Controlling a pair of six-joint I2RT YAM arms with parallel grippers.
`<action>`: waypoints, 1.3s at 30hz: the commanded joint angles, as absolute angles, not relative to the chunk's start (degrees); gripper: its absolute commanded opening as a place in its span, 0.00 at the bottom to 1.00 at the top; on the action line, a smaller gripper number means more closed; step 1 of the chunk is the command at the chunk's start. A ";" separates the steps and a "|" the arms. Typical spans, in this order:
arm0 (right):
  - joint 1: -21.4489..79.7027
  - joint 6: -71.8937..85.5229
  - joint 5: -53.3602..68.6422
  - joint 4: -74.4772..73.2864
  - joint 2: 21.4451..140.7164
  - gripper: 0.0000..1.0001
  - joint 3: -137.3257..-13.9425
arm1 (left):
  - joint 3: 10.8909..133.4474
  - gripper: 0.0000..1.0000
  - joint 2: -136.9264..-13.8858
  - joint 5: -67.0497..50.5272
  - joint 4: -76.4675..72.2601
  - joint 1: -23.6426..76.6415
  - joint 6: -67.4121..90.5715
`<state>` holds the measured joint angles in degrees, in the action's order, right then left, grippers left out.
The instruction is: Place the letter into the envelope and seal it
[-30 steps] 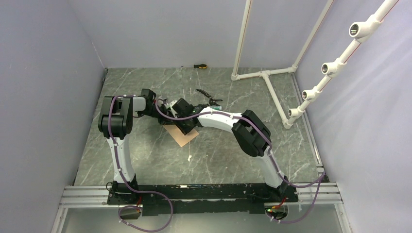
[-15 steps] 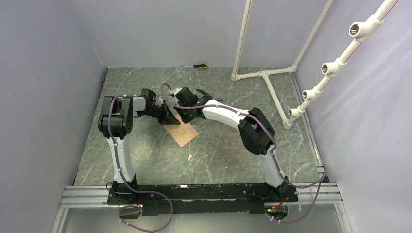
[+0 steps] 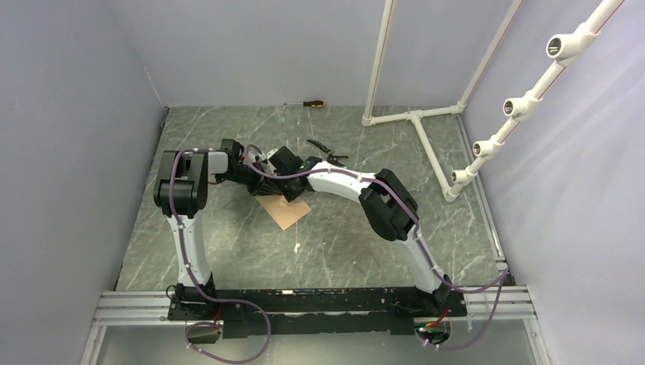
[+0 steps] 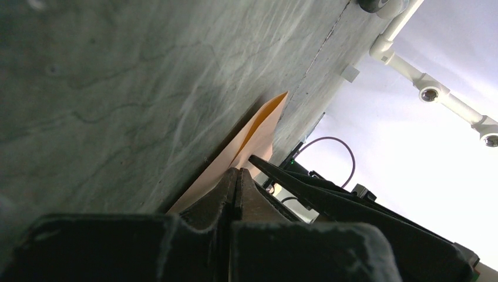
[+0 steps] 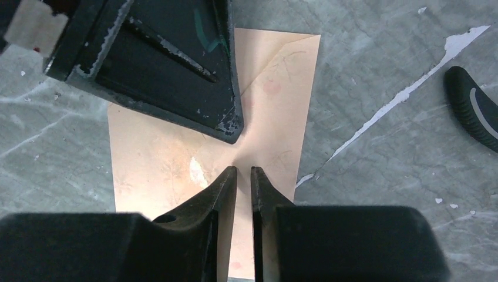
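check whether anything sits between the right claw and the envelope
Nothing visible does. The right claw hangs directly over the envelope's bare face. The shut left claw lies over another part of the envelope, off to one side, not in the way.

Soft, even overhead light; the kraft-brown paper envelope [image 5: 276, 117] is sharp, with faint shadows beside it and blur below it.

envelope [image 5: 164, 153] partly hidden under left gripper [image 5: 232, 129], cut off below
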<state>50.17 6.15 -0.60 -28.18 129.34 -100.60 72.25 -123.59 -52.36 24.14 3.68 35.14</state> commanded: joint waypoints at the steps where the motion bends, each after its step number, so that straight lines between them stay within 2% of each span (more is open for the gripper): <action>1: 51.27 3.22 -2.45 -29.09 130.91 0.21 -100.73 | 70.33 0.02 -127.61 -39.45 28.32 2.72 33.77; 6: 52.19 1.85 -1.43 -28.74 130.43 0.26 -97.82 | 70.24 0.03 -127.85 -39.43 28.30 2.72 33.96; 14: 52.56 1.59 -0.27 -29.45 130.97 0.29 -95.80 | 70.40 0.03 -128.06 -39.45 28.42 2.75 33.76; 20: 52.60 0.53 5.39 -28.08 129.27 0.32 -93.25 | 70.28 0.03 -128.23 -39.54 28.47 2.73 33.71; 34: 51.38 6.47 -1.24 -29.35 127.53 0.27 -96.14 | 70.21 0.03 -127.89 -39.38 28.49 2.72 33.66; 39: 49.49 10.26 1.15 -27.68 123.73 0.23 -97.06 | 70.15 0.03 -127.79 -39.52 28.46 2.72 33.66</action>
<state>50.65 5.72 -1.04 -23.88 127.37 -96.49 72.29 -123.61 -52.31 24.29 3.68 35.14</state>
